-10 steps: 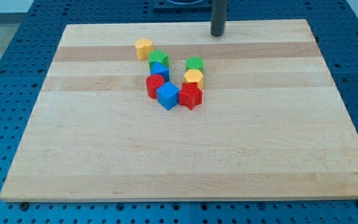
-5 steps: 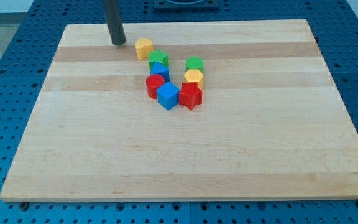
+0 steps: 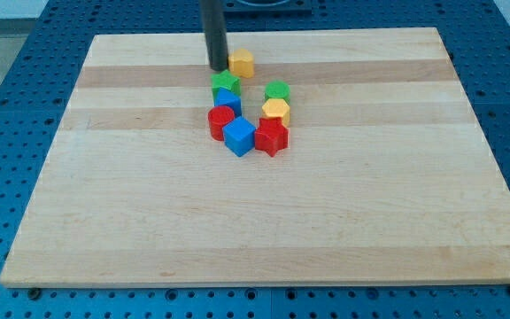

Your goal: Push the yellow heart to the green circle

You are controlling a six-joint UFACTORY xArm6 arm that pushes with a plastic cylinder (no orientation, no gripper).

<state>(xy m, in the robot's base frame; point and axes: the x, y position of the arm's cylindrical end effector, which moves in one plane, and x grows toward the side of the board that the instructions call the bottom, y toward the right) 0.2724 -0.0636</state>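
Note:
The yellow heart (image 3: 242,63) lies near the view's top of the wooden board (image 3: 149,221). My tip (image 3: 217,66) stands just left of it, touching or nearly touching it. The green circle (image 3: 277,90) lies below and to the right of the heart, with a small gap between them. A yellow hexagon (image 3: 275,110) sits directly below the green circle.
A green star (image 3: 226,84) lies just below my tip. Below it sit a blue block (image 3: 228,101), a red block (image 3: 220,120), a blue cube (image 3: 239,136) and a red star (image 3: 272,136), in a tight cluster.
My tip swept from the top right to the left of the yellow heart, then moved right and pushed the heart to the right and slightly up. The other blocks have not moved.

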